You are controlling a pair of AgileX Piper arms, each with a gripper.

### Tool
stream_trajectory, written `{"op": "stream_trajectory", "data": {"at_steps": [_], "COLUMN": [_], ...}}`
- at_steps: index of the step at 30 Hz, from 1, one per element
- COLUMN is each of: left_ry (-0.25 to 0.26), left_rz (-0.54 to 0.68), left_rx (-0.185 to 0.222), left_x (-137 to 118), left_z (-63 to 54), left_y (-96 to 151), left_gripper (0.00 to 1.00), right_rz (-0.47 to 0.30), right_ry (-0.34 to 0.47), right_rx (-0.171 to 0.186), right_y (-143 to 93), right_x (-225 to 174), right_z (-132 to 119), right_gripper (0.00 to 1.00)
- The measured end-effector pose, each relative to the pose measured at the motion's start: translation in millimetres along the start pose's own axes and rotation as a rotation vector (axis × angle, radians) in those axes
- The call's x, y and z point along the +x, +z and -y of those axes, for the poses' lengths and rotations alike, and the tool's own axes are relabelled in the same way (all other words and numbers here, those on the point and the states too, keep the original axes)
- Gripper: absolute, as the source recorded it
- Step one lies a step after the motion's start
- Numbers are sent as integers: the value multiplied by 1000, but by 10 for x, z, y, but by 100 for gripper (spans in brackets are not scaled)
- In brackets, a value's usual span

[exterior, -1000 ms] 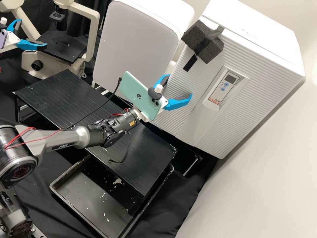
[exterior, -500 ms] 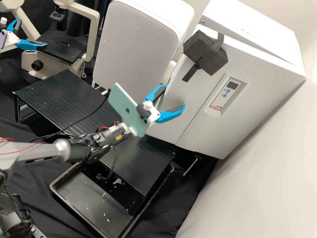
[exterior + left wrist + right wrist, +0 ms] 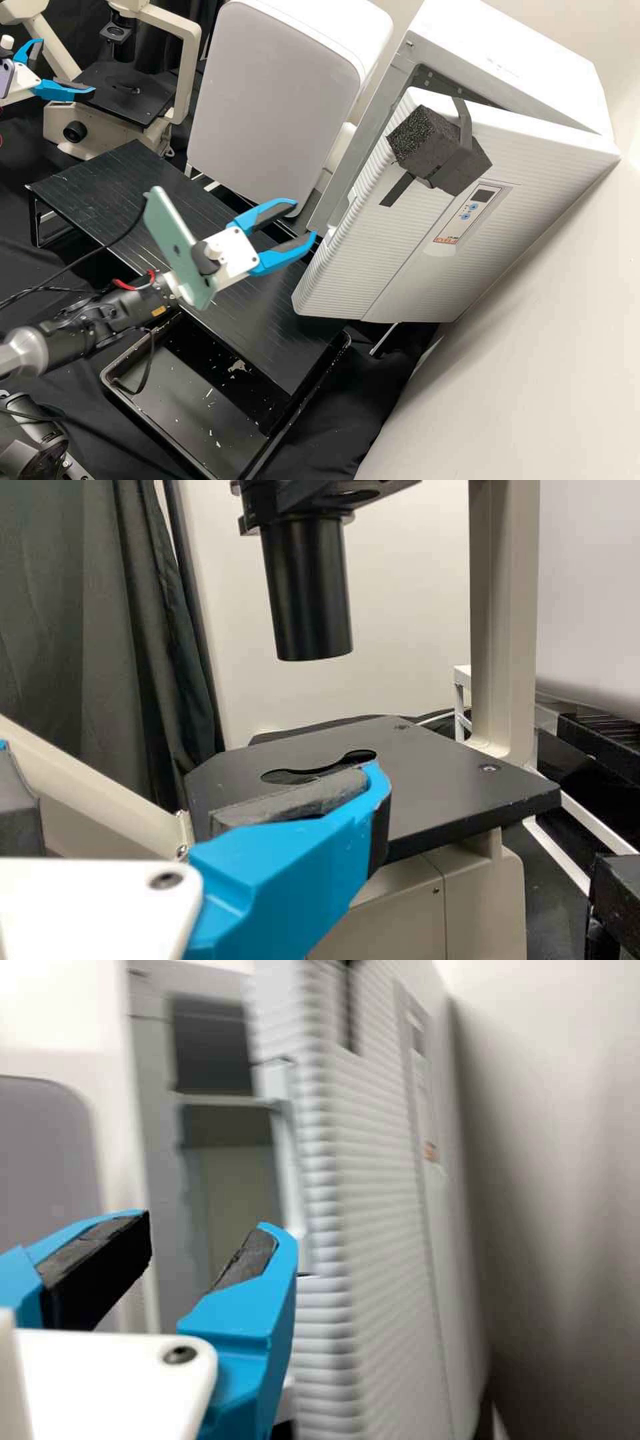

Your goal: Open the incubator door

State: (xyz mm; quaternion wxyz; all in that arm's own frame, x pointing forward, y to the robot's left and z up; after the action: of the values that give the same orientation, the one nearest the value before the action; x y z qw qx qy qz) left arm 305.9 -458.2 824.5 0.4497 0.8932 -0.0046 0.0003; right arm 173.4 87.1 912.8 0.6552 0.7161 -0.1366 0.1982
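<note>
Door (image 3: 360, 267) swung wider; right gripper (image 3: 305, 219), spread and empty, backed toward eight o'clock. Left gripper (image 3: 67, 66) gaped too. Ungripped door risked swinging shut if bumped.

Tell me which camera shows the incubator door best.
The high view: the door stands ajar there, with its control panel and foam block. The right wrist view gives its ribbed edge beside the opening; the left wrist view faces the microscope.

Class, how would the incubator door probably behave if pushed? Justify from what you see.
The door would probably swing rather than slide: one edge stands away from the cabinet, the other meets it. It looks stiff, its ribbed face unbent. The dark block strapped on would likely ride along.
</note>
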Motion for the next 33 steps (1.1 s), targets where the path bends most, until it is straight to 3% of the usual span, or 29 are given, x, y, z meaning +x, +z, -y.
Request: {"op": "stream_trajectory", "data": {"at_steps": [4,8,15,23,27,33], "left_ry": [0,0,0,0,0,0], "left_rz": [0,0,0,0,0,0], "left_rx": [0,0,0,0,0,0], "left_x": [0,0,0,0,0,0], "left_z": [0,0,0,0,0,0], "left_y": [0,0,0,0,0,0], "left_gripper": [100,100,100,100,100,100], "right_rz": [-26,-42,-22,53,106,195], "right_ry": [-8,22,28,-53,-28,66], "right_rx": [-25,-28,-68,-127,-147,-219], "right_y": [-4,0,63,251,318,394], "right_x": [-123,-131,181,531,577,566], "right_z": [11,-1,177,493,501,419], "right_gripper": [0,0,0,0,0,0]}}
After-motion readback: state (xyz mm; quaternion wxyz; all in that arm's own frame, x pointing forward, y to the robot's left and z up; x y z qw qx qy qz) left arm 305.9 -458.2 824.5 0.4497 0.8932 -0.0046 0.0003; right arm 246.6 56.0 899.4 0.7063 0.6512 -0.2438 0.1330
